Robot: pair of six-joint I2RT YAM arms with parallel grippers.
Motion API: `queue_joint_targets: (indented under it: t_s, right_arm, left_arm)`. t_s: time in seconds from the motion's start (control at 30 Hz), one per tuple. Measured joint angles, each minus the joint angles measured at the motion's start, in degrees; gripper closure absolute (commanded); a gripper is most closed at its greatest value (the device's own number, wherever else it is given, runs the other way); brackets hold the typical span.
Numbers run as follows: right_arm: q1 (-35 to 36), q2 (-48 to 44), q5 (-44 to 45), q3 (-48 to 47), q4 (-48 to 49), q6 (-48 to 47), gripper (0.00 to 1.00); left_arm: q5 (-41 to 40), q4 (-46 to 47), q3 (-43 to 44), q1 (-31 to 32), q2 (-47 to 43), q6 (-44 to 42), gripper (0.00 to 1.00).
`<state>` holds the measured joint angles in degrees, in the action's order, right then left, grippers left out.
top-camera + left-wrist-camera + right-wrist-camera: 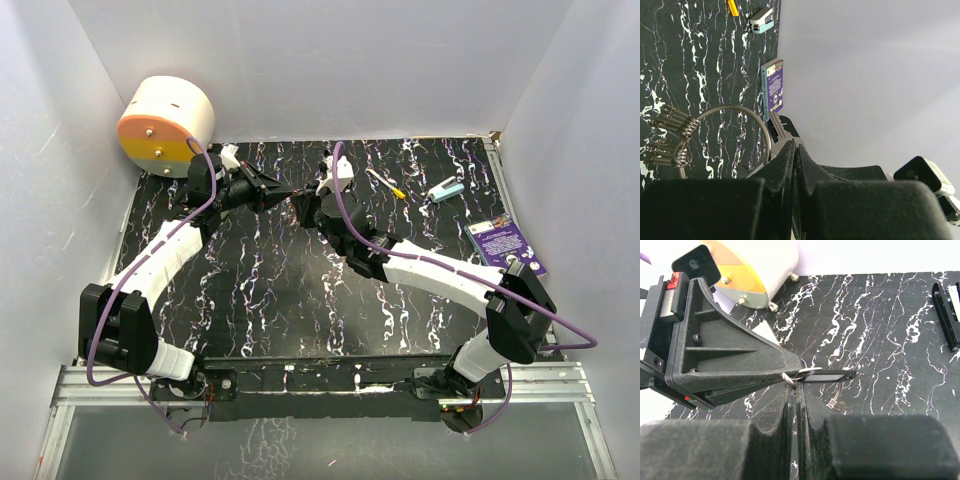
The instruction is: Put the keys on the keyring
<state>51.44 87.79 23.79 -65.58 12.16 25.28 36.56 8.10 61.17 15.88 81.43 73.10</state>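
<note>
Keyring [735, 106] pinched in the closed left claw [795, 145], keys [672, 121] hanging beyond its tip; right claw [796, 390] closed against it, hold unclear.

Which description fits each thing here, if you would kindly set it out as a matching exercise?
Things: 1 keyring; 2 drum; 3 book; 4 thin tool.
Descriptions: A purple, farthest right; B carries several keys; C yellow handle; D white and orange, far left corner.
Pairs: 1-B; 2-D; 3-A; 4-C.
</note>
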Motion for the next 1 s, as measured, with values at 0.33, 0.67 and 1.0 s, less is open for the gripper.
queue_joint_targets:
  t_s: [0.33, 0.67, 1.0]
  right_arm:
    - [0.2, 0.0, 1.0, 0.0, 0.0, 1.1, 0.92]
    - [0.2, 0.0, 2.6, 0.0, 0.0, 1.9, 0.92]
    - [0.1, 0.0, 3.4, 0.0, 0.0, 2.2, 0.92]
  left_arm:
    - [0.0, 0.0, 0.0, 0.0, 0.0, 0.0, 1.0]
    - [-0.7, 0.0, 0.0, 0.0, 0.0, 0.0, 1.0]
    - [-0.9, 0.0, 0.0, 0.0, 0.0, -0.3, 1.0]
